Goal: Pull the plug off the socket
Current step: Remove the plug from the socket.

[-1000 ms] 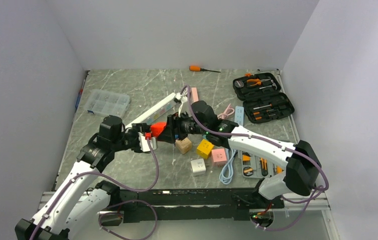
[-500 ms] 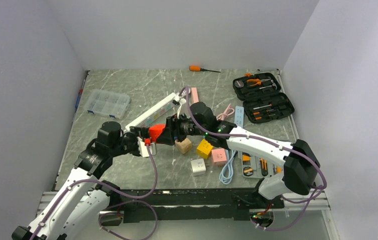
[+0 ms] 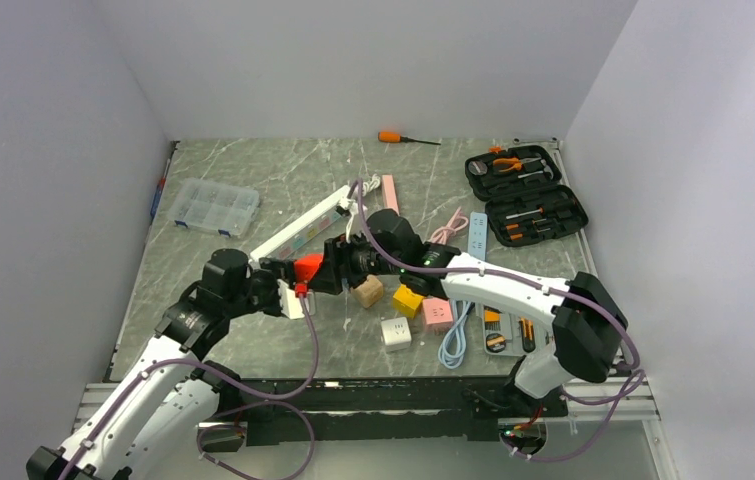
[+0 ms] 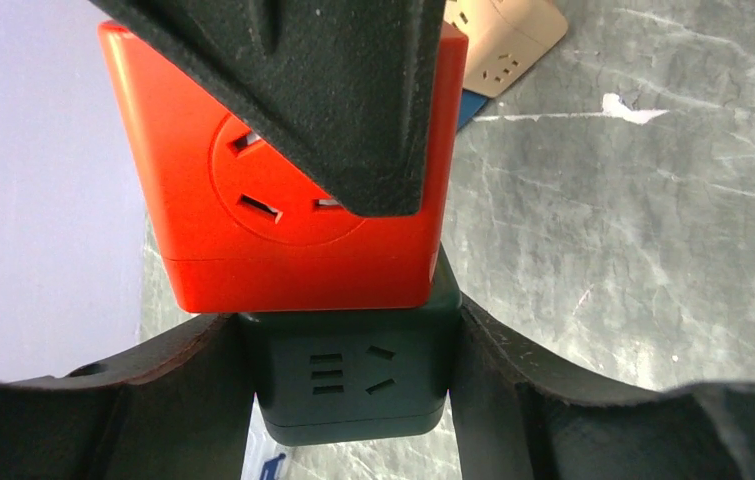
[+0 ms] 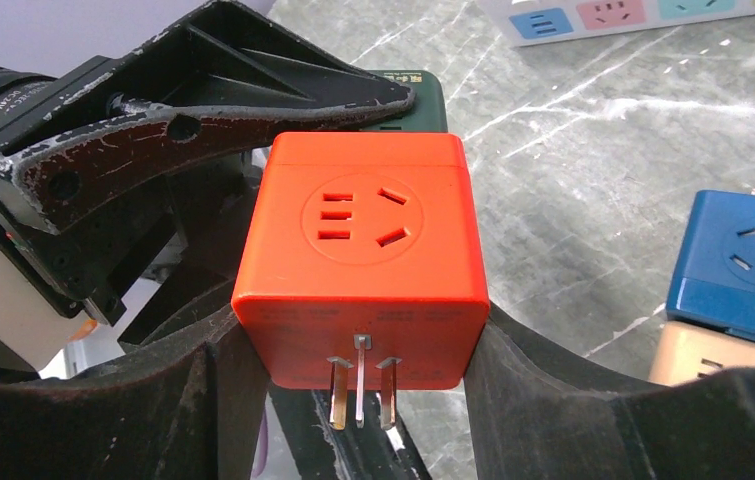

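Note:
A red socket cube (image 5: 363,250) is clamped between my right gripper's (image 5: 358,340) fingers, its own three prongs bare and pointing at the wrist camera. A dark green plug cube (image 4: 348,375) sits between my left gripper's (image 4: 348,340) fingers, which are shut on it. The green cube's far face lies flush against the red cube (image 4: 203,230), with no gap showing. In the top view the red cube (image 3: 308,267) hangs above the table's middle, between the two grippers. Only a corner of the green cube (image 5: 415,95) shows behind the red one.
Below and to the right lie tan (image 3: 367,291), yellow (image 3: 409,299), pink (image 3: 438,312) and white (image 3: 395,333) cubes and a blue cable (image 3: 456,340). A white power strip (image 3: 303,225) lies behind the grippers. A clear box (image 3: 215,207) sits far left, an open tool case (image 3: 526,193) far right.
Both grippers and the joined cubes have drifted a little lower and nearer. The grips look unchanged.

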